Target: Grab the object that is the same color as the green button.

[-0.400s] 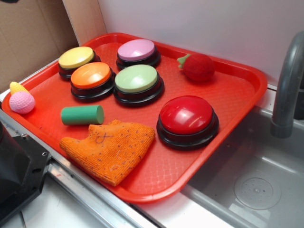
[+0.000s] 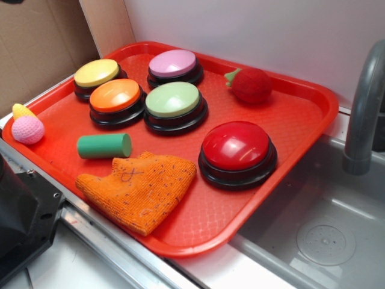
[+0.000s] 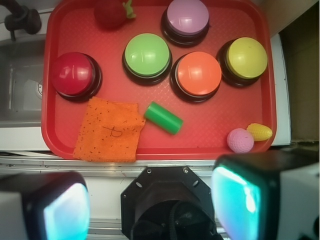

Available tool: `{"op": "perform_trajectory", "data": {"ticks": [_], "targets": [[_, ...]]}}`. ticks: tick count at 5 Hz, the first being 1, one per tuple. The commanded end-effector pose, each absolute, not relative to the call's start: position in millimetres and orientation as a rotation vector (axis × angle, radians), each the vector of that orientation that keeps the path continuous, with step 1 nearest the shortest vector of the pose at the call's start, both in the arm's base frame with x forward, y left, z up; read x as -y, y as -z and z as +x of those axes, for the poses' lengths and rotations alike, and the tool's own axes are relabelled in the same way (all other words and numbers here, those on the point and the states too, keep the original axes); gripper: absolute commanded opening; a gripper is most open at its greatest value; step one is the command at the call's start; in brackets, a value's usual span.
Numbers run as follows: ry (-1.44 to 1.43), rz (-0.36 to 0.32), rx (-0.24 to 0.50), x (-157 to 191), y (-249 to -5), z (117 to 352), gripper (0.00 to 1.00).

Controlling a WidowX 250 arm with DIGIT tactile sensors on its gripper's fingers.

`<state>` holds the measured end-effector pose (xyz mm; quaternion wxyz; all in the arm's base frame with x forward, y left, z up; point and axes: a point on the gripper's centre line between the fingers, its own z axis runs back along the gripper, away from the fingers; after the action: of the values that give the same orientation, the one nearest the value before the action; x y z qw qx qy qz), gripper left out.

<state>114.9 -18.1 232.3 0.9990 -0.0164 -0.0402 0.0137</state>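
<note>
The object, a small dark-green cylinder (image 2: 104, 146), lies on its side on the red tray (image 2: 289, 120), just behind an orange cloth. The green button (image 2: 172, 100), a pale-green dome on a black base, sits behind it in the middle of the tray. In the wrist view the cylinder (image 3: 163, 118) lies below the green button (image 3: 147, 54). My gripper (image 3: 150, 205) hangs high above the tray's near edge, well back from the cylinder. It is open, its teal-padded fingers (image 3: 237, 200) wide apart with nothing between them. The exterior view does not show the gripper.
Orange cloth (image 2: 138, 189), red button (image 2: 236, 147), orange button (image 2: 114, 96), yellow button (image 2: 96, 73), purple button (image 2: 172, 63) and a red strawberry toy (image 2: 251, 85) share the tray. A pink ball (image 2: 27, 129) rests at its left edge. Sink (image 2: 325, 235) and faucet (image 2: 364, 108) stand right; black robot base (image 2: 21, 217) front left.
</note>
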Motion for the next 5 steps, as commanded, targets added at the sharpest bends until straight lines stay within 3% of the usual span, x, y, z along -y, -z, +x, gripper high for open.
{"op": "perform_trajectory", "data": {"ticks": [1,3,5], "targets": [[0.076,0.043,0.084,13.1,-207.2,126.6,1.0],[0.305,0.123,0.078,-0.3,-155.6,142.6,1.0],[0.509,0.11,0.135,-9.8,-100.2,157.3,1.0]]}}
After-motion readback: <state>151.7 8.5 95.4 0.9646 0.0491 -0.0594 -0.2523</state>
